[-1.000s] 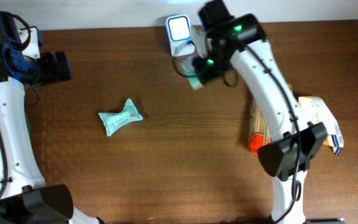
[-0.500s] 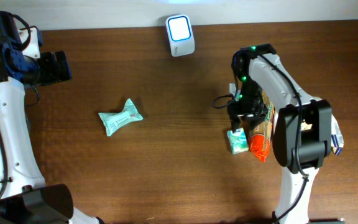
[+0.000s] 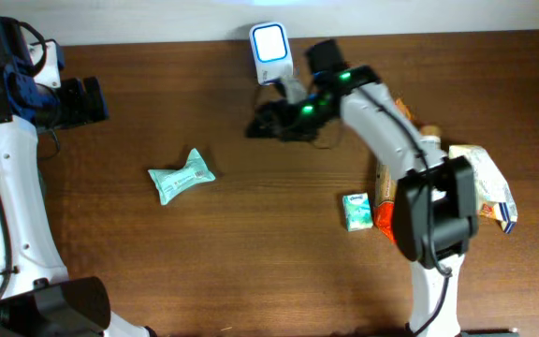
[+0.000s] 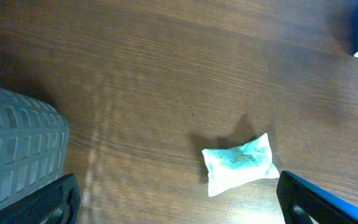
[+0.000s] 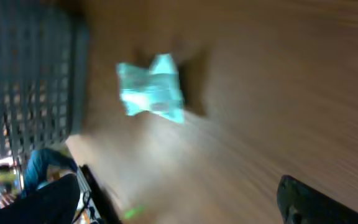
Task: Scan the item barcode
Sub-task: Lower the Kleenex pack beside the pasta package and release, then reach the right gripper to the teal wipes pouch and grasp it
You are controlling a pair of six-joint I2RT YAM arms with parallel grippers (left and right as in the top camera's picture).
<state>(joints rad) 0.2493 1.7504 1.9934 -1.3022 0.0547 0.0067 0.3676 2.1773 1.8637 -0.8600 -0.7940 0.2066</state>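
Risk of clipping the scanner (image 3: 271,42) or overshooting the teal packet (image 3: 181,175), flat on the table well apart, with right gripper (image 3: 262,124) spread wide, empty, just beside the scanner.

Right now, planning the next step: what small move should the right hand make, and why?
Probably carry the right hand toward the teal packet: the hand is open and empty, and the green box lies beside the orange package.

The packet (image 3: 182,175) is teal, the table (image 3: 251,271) brown.
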